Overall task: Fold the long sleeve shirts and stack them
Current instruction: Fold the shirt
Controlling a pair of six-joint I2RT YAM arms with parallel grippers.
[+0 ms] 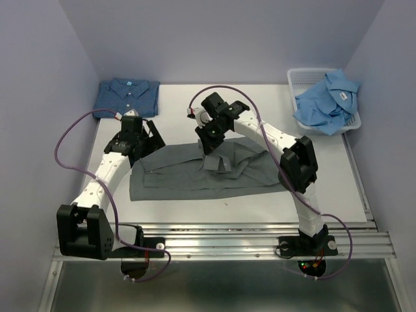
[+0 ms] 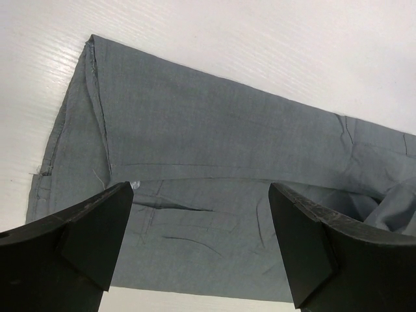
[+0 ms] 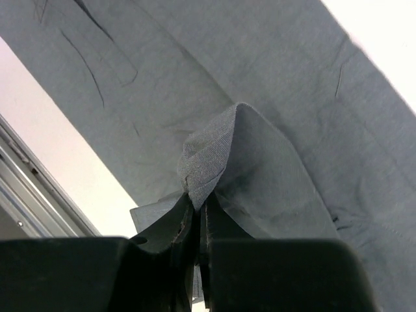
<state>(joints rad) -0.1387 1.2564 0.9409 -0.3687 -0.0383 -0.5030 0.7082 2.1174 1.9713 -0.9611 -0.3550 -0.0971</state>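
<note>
The grey shirt (image 1: 195,172) lies partly folded at the table's middle. My right gripper (image 1: 209,144) is shut on a pinch of the grey shirt (image 3: 211,153) and holds that fold lifted above the rest of the cloth. My left gripper (image 1: 144,138) is open and empty, just above the grey shirt's (image 2: 214,156) left part, its fingers (image 2: 97,227) apart over the cloth. The dark blue patterned shirt (image 1: 127,96) lies folded at the far left corner. The light blue shirt (image 1: 328,101) is crumpled in the white basket (image 1: 300,79).
The white mesh basket stands at the far right corner. A metal rail (image 1: 227,240) runs along the table's near edge. Purple cables loop off both arms. The booth walls close in left, right and back.
</note>
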